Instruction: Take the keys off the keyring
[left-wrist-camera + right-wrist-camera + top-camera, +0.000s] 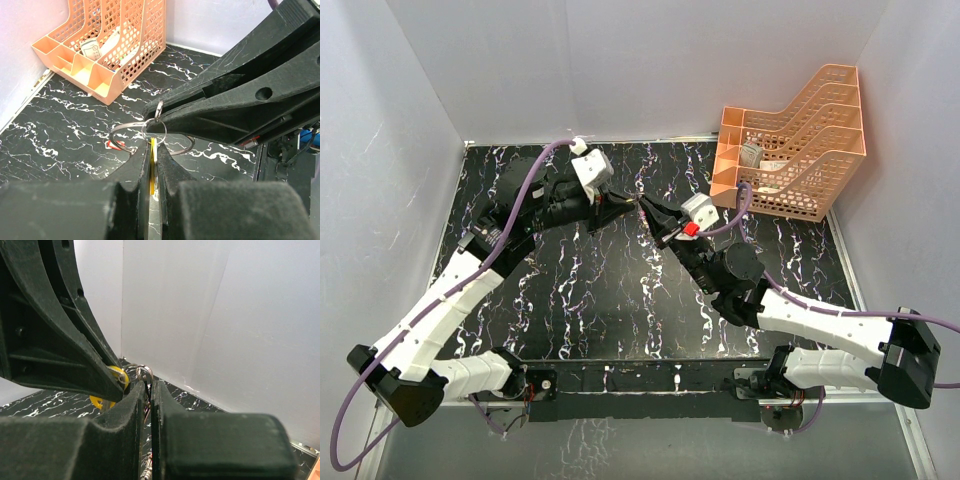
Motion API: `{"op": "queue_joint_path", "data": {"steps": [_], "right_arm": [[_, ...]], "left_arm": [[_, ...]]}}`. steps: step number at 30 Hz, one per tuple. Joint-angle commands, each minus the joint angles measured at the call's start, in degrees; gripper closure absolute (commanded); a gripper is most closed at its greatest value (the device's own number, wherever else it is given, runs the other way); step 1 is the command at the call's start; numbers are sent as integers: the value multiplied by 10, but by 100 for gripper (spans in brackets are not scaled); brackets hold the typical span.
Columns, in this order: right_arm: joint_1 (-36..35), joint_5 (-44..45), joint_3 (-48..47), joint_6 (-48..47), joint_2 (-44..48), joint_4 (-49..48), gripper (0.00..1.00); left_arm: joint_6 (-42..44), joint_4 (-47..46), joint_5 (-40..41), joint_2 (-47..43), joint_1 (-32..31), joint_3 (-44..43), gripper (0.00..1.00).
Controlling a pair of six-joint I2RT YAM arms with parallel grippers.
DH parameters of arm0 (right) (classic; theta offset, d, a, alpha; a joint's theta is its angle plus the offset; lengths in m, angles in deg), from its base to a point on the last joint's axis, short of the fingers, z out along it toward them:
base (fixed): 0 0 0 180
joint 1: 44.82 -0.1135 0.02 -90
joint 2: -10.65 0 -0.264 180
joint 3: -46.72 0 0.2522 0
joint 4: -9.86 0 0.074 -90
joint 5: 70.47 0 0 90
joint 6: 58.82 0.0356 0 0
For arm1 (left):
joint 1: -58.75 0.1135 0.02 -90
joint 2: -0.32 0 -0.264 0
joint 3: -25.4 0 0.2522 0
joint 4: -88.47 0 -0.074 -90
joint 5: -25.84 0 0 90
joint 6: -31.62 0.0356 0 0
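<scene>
Over the middle of the marbled table (580,300), the top view shows the left gripper (632,205) and the right gripper (653,217) met tip to tip, well apart from the orange tray (790,150). The keyring is too small to be made out between them from above.

From the left wrist, the left jaws are seen pressed together on the yellow-headed key (151,156), which is held edge-on between the pads. Just above it the keyring (118,129) hangs clear of the table. A small loop (159,110) linked to it is pinched by the closed tips of the right gripper (154,117). A red scrap (109,145) is glimpsed on the table far below, past the ring.

From the right wrist, the right jaws are seen shut to a slit with the small loop (144,372) standing at their tips. The yellow-headed key (117,376) lies against the left gripper (117,387).

The step in hand is judged to be working the yellow key off the wire. It would be done well if the ring side were held steady and the key walked along the coil to its split end rather than pulled straight. A hard tug could make the wire slip or the key twist. Whether the key's eye has reached the split cannot be told.
</scene>
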Motion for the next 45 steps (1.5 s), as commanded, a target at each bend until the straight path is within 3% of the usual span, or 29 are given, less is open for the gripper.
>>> {"op": "queue_joint_path", "data": {"steps": [1, 12, 24, 33, 39, 45], "right_arm": [[3, 20, -37, -13, 26, -26, 100], [-3, -7, -41, -16, 44, -12, 100], [-8, -44, -85, -10, 80, 65, 100], [-8, -70, -120, 5, 108, 132, 100], [-8, -50, -110, 2, 102, 114, 100], [-8, 5, -114, -16, 62, 108, 100]], "left_arm": [[4, -3, 3, -13, -1, 8, 100], [11, 1, 11, 10, -1, 15, 100], [34, 17, 104, 67, 0, 49, 100], [23, -14, 178, 60, 2, 69, 100], [13, -42, 144, 45, 3, 72, 100], [0, -32, 188, 46, 3, 87, 100]]}}
